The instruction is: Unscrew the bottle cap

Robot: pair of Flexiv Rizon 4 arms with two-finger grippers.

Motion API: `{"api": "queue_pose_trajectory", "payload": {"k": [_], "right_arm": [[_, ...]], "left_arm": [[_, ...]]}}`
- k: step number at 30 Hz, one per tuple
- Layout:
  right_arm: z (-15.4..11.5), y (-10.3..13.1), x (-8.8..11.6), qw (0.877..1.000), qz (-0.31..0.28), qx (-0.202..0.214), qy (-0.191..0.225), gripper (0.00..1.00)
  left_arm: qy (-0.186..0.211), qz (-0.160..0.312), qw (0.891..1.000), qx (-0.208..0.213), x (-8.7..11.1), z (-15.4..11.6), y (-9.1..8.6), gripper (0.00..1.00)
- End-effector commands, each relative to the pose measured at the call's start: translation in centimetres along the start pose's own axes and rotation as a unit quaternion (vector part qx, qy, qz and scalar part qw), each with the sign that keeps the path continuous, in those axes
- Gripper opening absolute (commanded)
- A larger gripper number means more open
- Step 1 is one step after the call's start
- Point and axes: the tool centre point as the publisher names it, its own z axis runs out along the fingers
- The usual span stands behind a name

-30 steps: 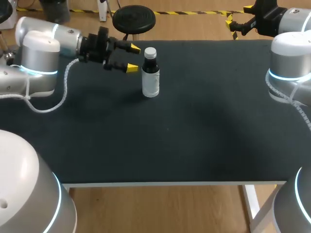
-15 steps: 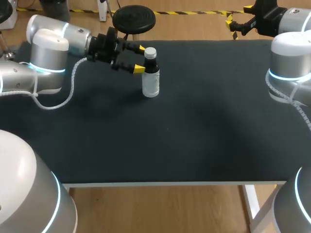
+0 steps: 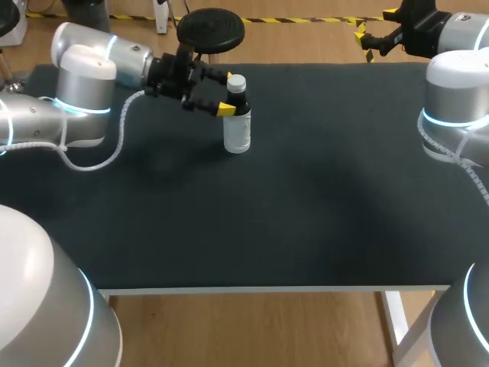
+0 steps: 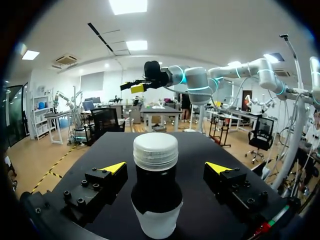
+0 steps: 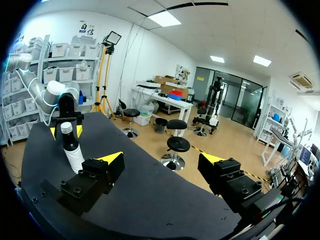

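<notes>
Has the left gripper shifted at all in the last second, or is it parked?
Yes. The left gripper has advanced rightward in the head view to the standing bottle, which has stayed put; open, it now straddles the neck.

Silver-grey arms (image 3: pixel 82 76) with glowing cyan rings, black yellow-tipped jaws.

Head camera looks down from behind; both wrist cameras share the bottle (image 4: pixel 155 185), left close, right far.
</notes>
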Motion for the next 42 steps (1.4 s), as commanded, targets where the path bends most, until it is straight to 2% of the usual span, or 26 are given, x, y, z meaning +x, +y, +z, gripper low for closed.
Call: {"api": "queue_pose_trajectory", "payload": {"k": [1,19,20,22,23,24,25,26,28,33,42], "right_arm": [[0.05,0.04,-0.06,1.000,0.000,0.000,0.000,1.00],[0.05,0.04,-0.06,1.000,0.000,0.000,0.000,1.00],[0.05,0.04,-0.06,1.000,0.000,0.000,0.000,1.00],[0.05,0.04,-0.06,1.000,0.000,0.000,0.000,1.00],[0.05,0.04,-0.06,1.000,0.000,0.000,0.000,1.00],[0.05,0.04,-0.06,1.000,0.000,0.000,0.000,1.00],[0.05,0.04,-0.06,1.000,0.000,0.000,0.000,1.00],[0.05,0.04,-0.06,1.000,0.000,0.000,0.000,1.00],[0.05,0.04,-0.06,1.000,0.000,0.000,0.000,1.00],[0.05,0.04,-0.06,1.000,0.000,0.000,0.000,1.00],[0.05,0.04,-0.06,1.000,0.000,0.000,0.000,1.00]], "left_arm": [[0.002,-0.002,1.000,-0.002,-0.11,0.40,0.05,1.00],[0.006,-0.001,1.000,-0.009,0.44,1.14,0.11,1.00],[0.006,-0.001,1.000,-0.009,0.44,1.12,0.11,0.83],[0.006,-0.002,1.000,-0.009,0.43,1.10,0.12,0.65],[0.006,-0.002,1.000,-0.009,0.44,1.09,0.12,0.39],[0.006,-0.001,1.000,-0.009,0.44,1.08,0.12,0.26],[0.006,-0.001,1.000,-0.009,0.44,1.07,0.12,0.21],[0.007,-0.001,1.000,-0.008,0.44,1.07,0.12,0.18],[0.007,0.000,1.000,-0.008,0.44,1.02,0.10,0.19],[0.007,0.001,1.000,-0.006,0.40,0.90,0.11,0.00],[0.006,0.001,1.000,-0.006,0.26,0.80,0.06,0.00]]}}
